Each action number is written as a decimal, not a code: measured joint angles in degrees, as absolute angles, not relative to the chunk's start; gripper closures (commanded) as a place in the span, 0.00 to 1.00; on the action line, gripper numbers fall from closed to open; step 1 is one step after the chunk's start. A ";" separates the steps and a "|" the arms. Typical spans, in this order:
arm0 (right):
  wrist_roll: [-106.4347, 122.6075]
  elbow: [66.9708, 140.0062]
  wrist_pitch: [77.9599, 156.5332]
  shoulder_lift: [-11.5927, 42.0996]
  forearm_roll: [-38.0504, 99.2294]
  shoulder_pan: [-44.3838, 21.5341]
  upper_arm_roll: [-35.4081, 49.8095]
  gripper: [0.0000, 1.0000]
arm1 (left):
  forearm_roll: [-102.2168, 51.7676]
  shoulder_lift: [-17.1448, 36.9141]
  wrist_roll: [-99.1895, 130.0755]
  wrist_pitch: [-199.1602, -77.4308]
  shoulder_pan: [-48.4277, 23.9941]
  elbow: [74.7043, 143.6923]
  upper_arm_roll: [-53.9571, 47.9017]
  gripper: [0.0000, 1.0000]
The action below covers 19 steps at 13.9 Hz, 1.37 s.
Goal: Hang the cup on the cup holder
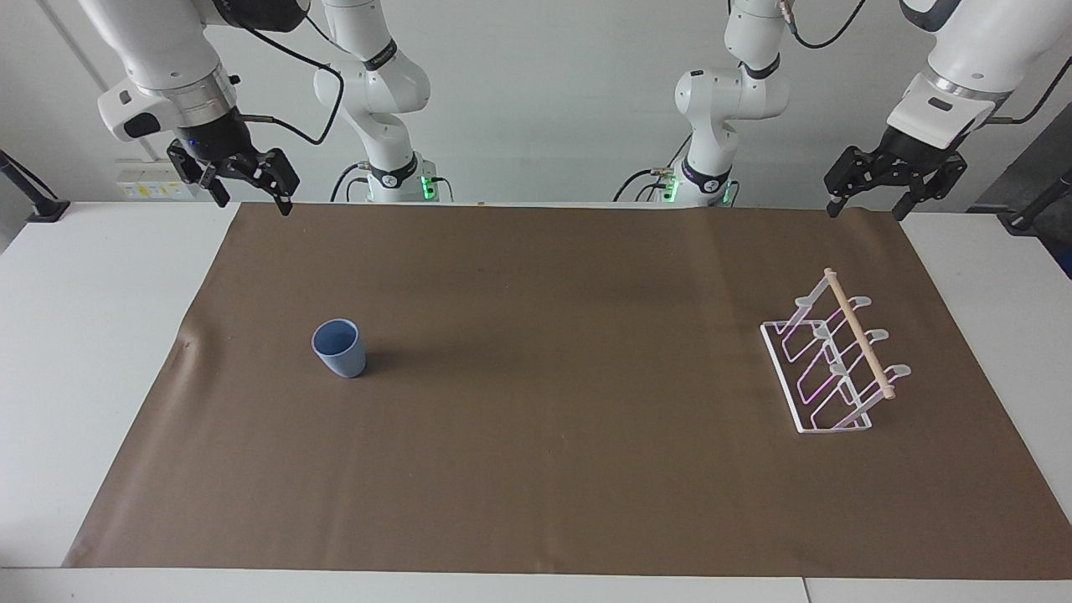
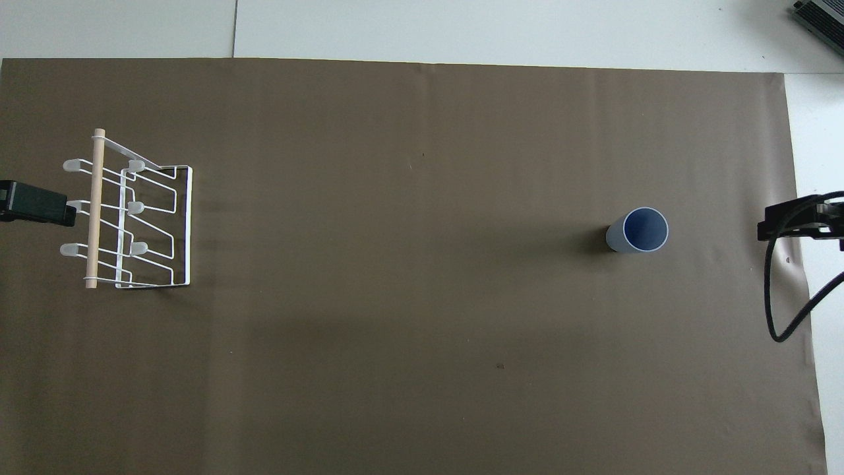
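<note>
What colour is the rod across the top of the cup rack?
Light wood, pale tan; the dowel shows best in the facing view.

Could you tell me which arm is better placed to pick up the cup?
Probably the right: the cup stands upright toward its end of the table, with the right gripper raised there. The left gripper waits above the holder's end.

Two Franka arms, both raised and waiting.
Right arm: enters the facing view at 10 o'clock, wrist bent downward, right gripper (image 1: 251,197) aloft, fingers spread apart, tips down. Left arm: enters at 2 o'clock, wrist angled inward, left gripper (image 1: 867,205) aloft, fingers likewise parted. Overhead, only gripper tips show: left gripper (image 2: 33,203) at 9 o'clock, right gripper (image 2: 801,221) at 3 o'clock.
</note>
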State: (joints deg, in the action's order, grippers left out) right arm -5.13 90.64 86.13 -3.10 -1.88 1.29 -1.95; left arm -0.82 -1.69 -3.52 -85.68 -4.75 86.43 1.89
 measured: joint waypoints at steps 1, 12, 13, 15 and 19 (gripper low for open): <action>-5.13 90.64 86.13 -3.10 -1.88 1.29 -1.95 0.00 | -0.82 -1.69 -3.52 -85.68 -4.75 86.44 1.89 0.00; -5.13 90.66 86.13 -3.10 -1.88 1.30 -1.95 0.00 | -0.82 -1.69 -3.52 -85.68 -4.75 86.45 1.90 0.00; -5.13 90.73 86.14 -3.10 -1.88 1.30 -1.95 0.00 | -0.82 -1.69 -3.52 -85.68 -4.75 86.45 1.90 0.00; -5.13 91.44 88.77 -3.15 -1.88 1.22 -1.91 0.00 | -0.82 -1.69 -3.52 -85.68 -4.75 86.45 1.90 0.00; -3.34 95.79 93.93 -3.44 -1.87 1.42 -1.90 0.00 | -0.82 -1.69 -3.52 -85.68 -4.75 86.45 1.90 0.00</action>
State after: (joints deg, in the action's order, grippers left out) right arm -3.34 95.79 93.93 -3.44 -1.87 1.42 -1.90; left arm -0.82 -1.69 -3.52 -85.68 -4.75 86.45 1.90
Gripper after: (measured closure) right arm 0.000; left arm 0.000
